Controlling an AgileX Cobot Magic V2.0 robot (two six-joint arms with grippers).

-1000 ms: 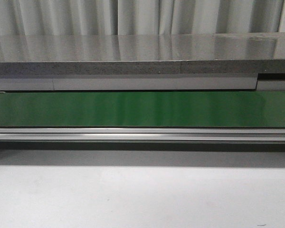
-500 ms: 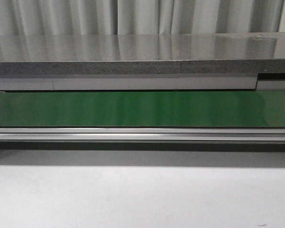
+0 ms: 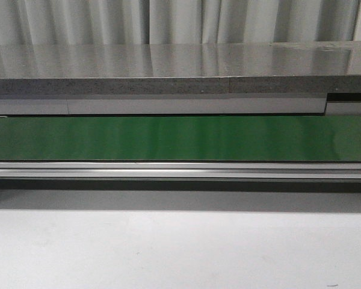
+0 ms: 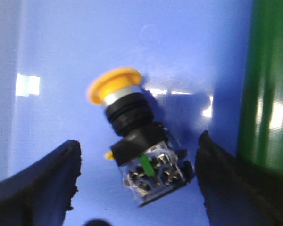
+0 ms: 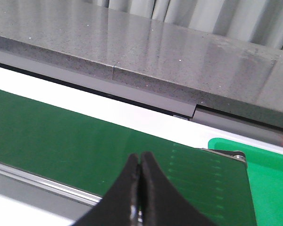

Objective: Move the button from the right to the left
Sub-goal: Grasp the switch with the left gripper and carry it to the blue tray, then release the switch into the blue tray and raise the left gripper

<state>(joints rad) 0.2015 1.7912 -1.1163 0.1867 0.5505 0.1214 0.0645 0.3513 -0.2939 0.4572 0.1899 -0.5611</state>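
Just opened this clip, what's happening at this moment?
The left gripper is open, its black fingers either side of a push button with a yellow mushroom cap and black body, lying tilted on a blue surface. The right gripper is shut and empty above the green conveyor belt. The front view shows neither arm.

- I can read no text, label, brand or number in any of my views.
- The button point(image 4: 134, 150) shows only a green mark, no legible writing.
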